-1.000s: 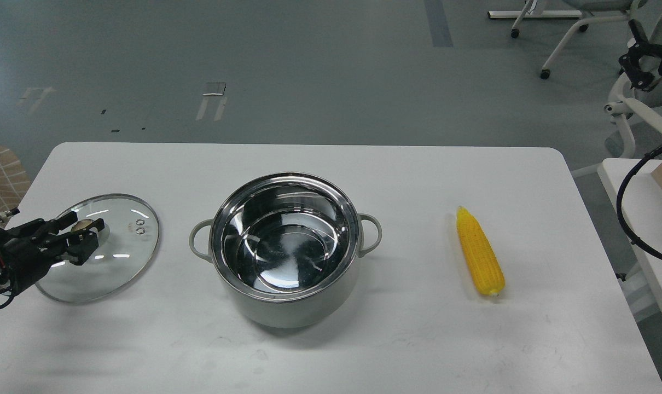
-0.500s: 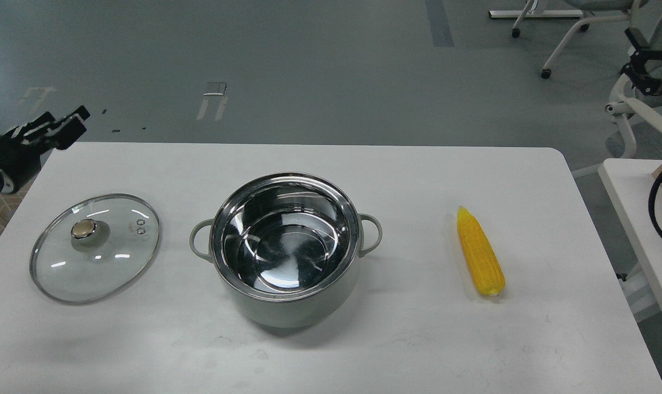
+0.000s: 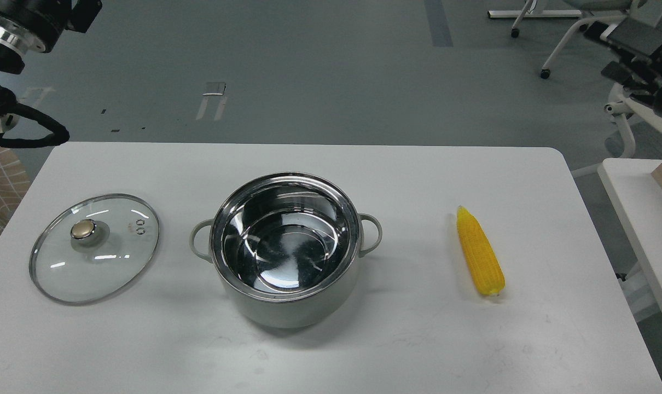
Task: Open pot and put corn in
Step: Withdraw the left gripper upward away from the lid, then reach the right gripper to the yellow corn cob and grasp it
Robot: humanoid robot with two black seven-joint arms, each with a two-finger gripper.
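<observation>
No readable text, labels, brands, numbers or signs anywhere in view.

Glossy steel pot (image 3: 285, 249), clear glass lid (image 3: 94, 247).

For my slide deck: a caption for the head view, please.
Open pot mid-table, glass lid lying left, corn right.

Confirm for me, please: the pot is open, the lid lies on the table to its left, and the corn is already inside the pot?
Not quite. The head view shows the pot empty; the corn lies on the table to its right. The lid is to its left, as stated.
</observation>
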